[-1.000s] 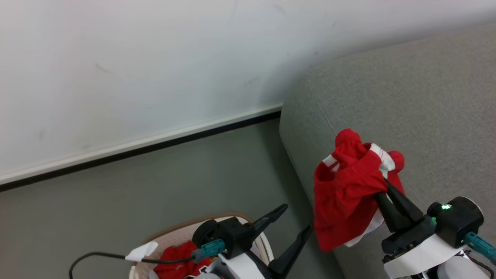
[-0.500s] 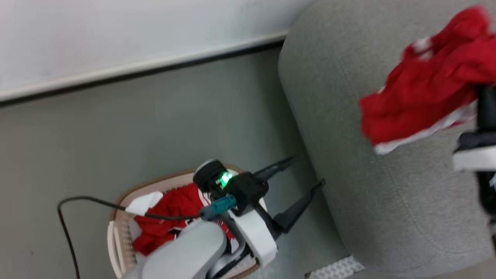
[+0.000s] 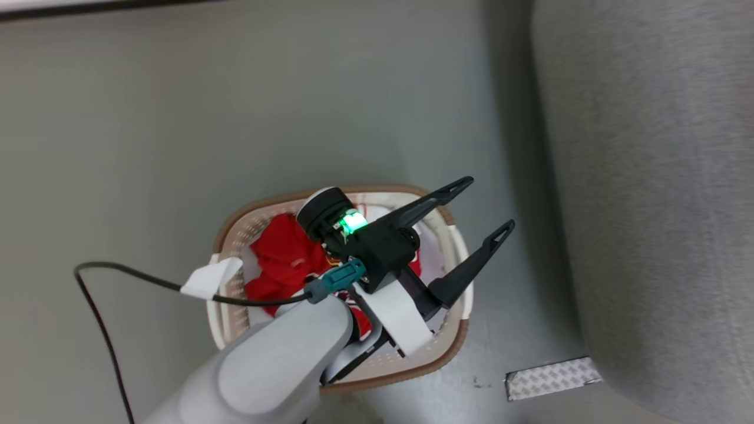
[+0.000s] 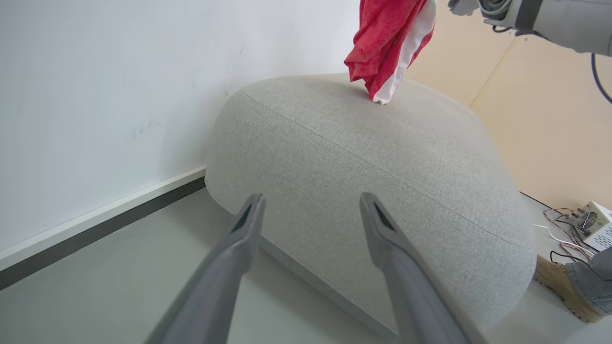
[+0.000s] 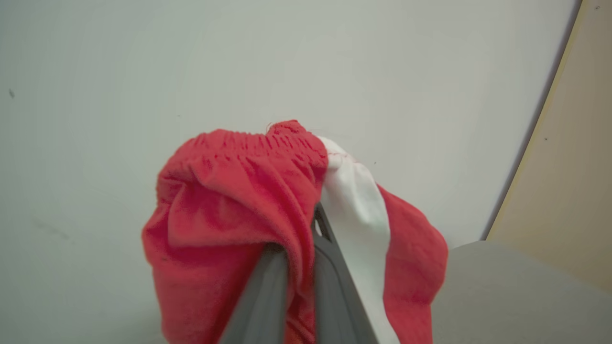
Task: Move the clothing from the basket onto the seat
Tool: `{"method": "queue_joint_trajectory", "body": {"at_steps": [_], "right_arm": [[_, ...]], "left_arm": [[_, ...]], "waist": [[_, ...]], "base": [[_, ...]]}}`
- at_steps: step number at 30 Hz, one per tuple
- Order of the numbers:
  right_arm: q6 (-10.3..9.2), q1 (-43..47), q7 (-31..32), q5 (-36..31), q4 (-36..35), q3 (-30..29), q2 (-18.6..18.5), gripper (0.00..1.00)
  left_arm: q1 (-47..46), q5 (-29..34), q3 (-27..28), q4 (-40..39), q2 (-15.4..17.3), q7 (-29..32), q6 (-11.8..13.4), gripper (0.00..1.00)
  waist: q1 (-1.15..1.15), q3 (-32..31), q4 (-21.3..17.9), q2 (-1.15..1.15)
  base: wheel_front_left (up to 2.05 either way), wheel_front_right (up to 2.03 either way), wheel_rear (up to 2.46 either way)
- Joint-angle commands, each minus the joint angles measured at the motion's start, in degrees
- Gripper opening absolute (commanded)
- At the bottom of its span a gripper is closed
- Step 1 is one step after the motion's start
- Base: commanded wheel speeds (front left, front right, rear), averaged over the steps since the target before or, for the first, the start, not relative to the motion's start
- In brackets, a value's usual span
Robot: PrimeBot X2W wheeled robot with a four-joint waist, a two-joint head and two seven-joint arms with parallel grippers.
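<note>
The oval cream-white perforated plastic basket with a brown rim (image 3: 452,344) is standing on the bare grey floor (image 3: 177,118). Its right side is lying near the rounded edge of the large light grey woven-fabric seat (image 3: 648,176), and a strip of floor is being left open between them. A small ribbed metal plate (image 3: 551,377) is lying on the floor at the foot of the seat, just beyond the basket's lower right rim. Left of and above the basket in the head view, wide floor is being left free; it is being crossed by a thin black cable (image 3: 147,275) running to the left arm. In the left wrist view the room is being bounded by a white wall (image 4: 95,71) with a dark skirting strip. A person's tan shoe and grey trouser cuff (image 4: 559,286) are being shown at the seat's right end.

The left gripper (image 3: 489,203) is being held above the basket's right rim. Its two dark fingers are spread wide apart, pointing toward the seat, and nothing is being gripped between them. Red and white clothing (image 3: 283,259) is lying in the basket beneath the arm. The right gripper (image 5: 301,239) is being pressed nearly together on a red garment with a white panel (image 5: 224,200), which is draping over the fingertips. In the left wrist view this garment is hanging over the top of the seat; whether its lowest tip is touching the fabric cannot be told.
</note>
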Motion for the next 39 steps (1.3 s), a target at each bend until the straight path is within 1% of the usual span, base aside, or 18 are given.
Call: {"method": "queue_joint_trajectory", "body": {"at_steps": [1,5,7,11,12,13,14,16,18,21,24,27,31,33,36,39], "right_arm": [[-0.12,-1.4,0.0,-1.7,1.7,-0.9,-1.3,0.00],[-0.12,-4.0,0.0,-6.7,9.3,-5.2,-1.3,0.00],[-0.12,-4.1,0.0,-9.2,11.9,-8.1,-0.7,0.00],[-0.12,-2.1,0.0,-13.5,15.6,-13.4,1.9,0.00],[-0.12,-1.7,0.0,-14.7,16.1,-14.8,2.6,0.07],[-0.12,-1.2,0.0,-16.1,16.7,-15.5,3.3,0.68],[-0.12,-0.8,0.0,-17.2,17.1,-16.2,3.9,1.00],[-0.12,-0.4,0.0,-19.2,17.0,-17.6,5.1,1.00],[-0.12,0.6,0.0,-20.0,16.3,-17.7,6.8,1.00],[-0.12,3.3,0.0,-21.3,14.4,-15.8,8.2,1.00],[-0.12,7.1,0.0,-20.3,11.6,-13.1,9.6,1.00],[-0.12,12.8,0.0,-18.2,6.7,-10.0,10.8,1.00],[-0.12,20.9,0.0,-15.8,-2.0,-6.1,12.8,1.00],[-0.12,25.5,0.0,-15.1,-6.5,-3.9,14.0,1.00],[-0.12,31.3,0.0,-12.3,-12.5,-0.3,16.0,1.00],[-0.12,38.1,0.0,-10.8,-17.6,3.5,17.5,1.00]], "left_arm": [[-0.5,1.1,0.2,-0.1,0.0,-0.6,0.3,1.00],[-0.1,1.2,0.5,-0.2,0.7,-1.0,0.9,1.00],[0.1,1.0,0.5,-0.5,0.9,-1.2,1.1,1.00],[1.0,0.7,1.0,-0.5,1.9,-1.1,2.0,1.00],[1.4,0.5,1.2,-0.4,2.1,-1.1,2.2,1.00],[1.7,0.3,1.2,-0.4,2.3,-1.2,2.3,1.00],[2.2,0.1,1.4,-0.2,2.8,-1.2,2.5,1.00],[3.0,-0.4,1.6,0.1,3.5,-1.4,2.8,1.00],[3.9,-0.7,1.9,0.4,3.9,-1.5,3.0,1.00],[4.8,-1.3,2.3,0.9,4.1,-1.5,3.4,1.00],[6.3,-2.2,2.9,1.7,4.2,-1.9,3.6,1.00],[8.0,-3.2,3.8,2.8,4.0,-2.2,3.8,1.00],[11.1,-4.4,6.0,4.3,3.9,-2.4,4.4,1.00],[13.4,-4.8,8.0,4.0,3.6,-2.5,4.8,1.00],[17.6,-4.6,11.4,3.5,3.5,-2.4,5.5,1.00],[22.3,-4.2,15.9,2.6,2.9,-2.5,6.2,1.00]], "waist": [[-0.01,2.4,2.5,0.00],[-0.01,4.1,4.1,0.00],[-0.01,4.8,4.8,0.00],[-0.01,5.4,5.2,0.00],[-0.01,5.2,5.2,0.00],[-0.01,4.9,5.0,0.00],[-0.01,4.5,4.8,0.00],[-0.01,3.4,4.3,0.00],[-0.01,2.1,3.7,0.00],[-0.01,-0.4,3.2,0.00],[-0.01,-3.9,2.8,0.00],[-0.01,-7.6,2.9,0.00],[-0.01,-12.6,3.4,0.00],[-0.01,-15.5,3.8,0.00],[-0.01,-19.4,4.3,0.00],[-0.01,-23.1,5.3,0.00]], "base": [[0.00,0.00,0.00],[0.00,0.00,0.00],[0.00,0.00,0.00],[0.00,0.00,0.00],[0.00,0.00,0.00],[0.00,0.00,0.00],[0.00,0.00,0.00],[0.00,0.00,0.00],[0.00,0.00,0.00],[0.00,0.00,0.00],[0.00,0.00,0.00],[0.00,0.00,0.00],[0.00,0.00,0.00],[0.00,0.00,0.00],[0.00,0.00,0.00],[0.00,0.00,0.00]]}}
